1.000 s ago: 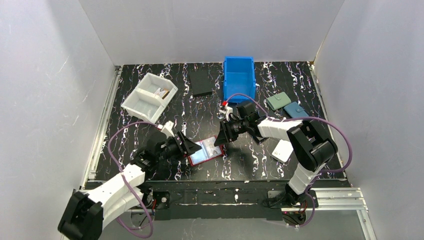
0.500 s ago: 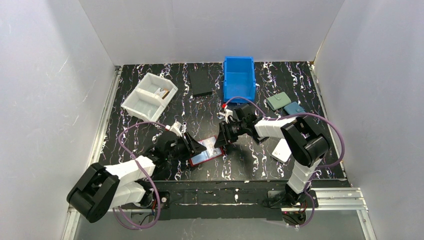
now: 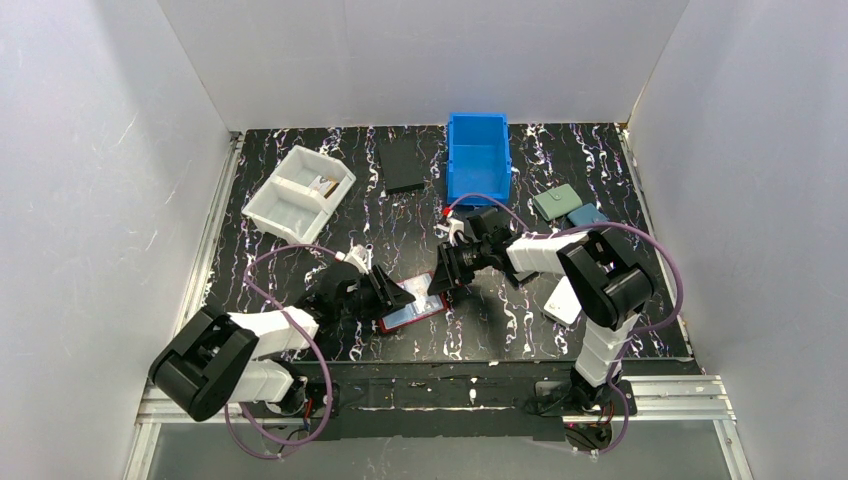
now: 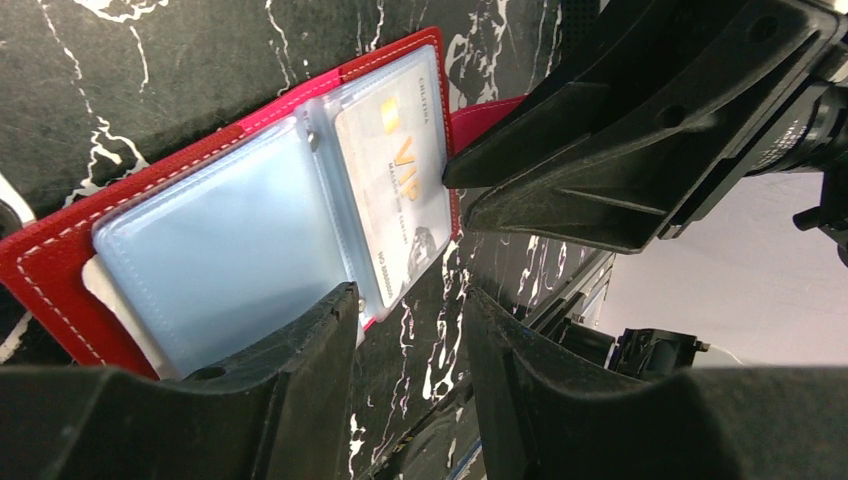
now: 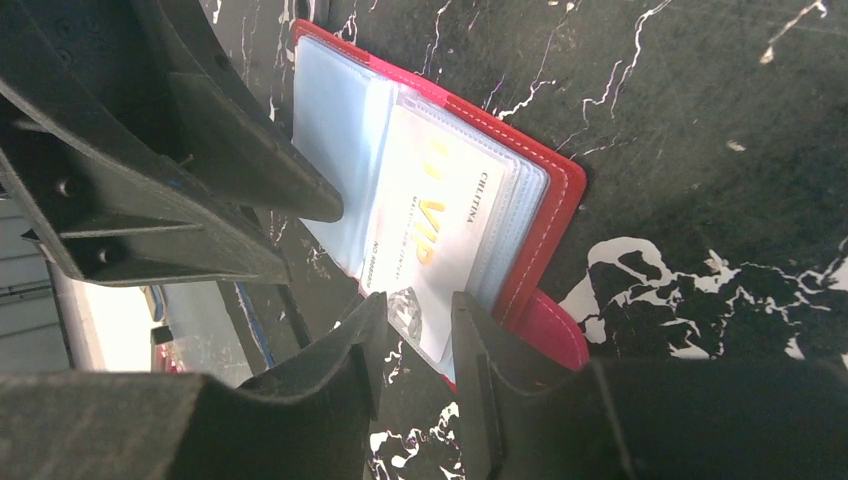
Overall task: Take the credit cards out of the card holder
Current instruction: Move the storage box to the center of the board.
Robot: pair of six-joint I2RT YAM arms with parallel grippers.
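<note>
An open red bifold card holder [image 4: 50, 262] lies flat on the black marbled table [image 4: 150, 80] between both grippers.
At its left edge the left gripper [image 4: 408, 298] stands with jaws parted, clamping nothing. A whitish plastic card marked VIP [image 4: 395, 180] sits inside the holder. Beyond, the right gripper [image 5: 418, 300] has jaws narrowly apart about the card's corner; whether it pinches cannot be told.

Red card holder [image 3: 413, 316] open on table [image 3: 500, 325]; left gripper [image 3: 403, 297], right gripper [image 3: 436, 285] flanking it.
</note>
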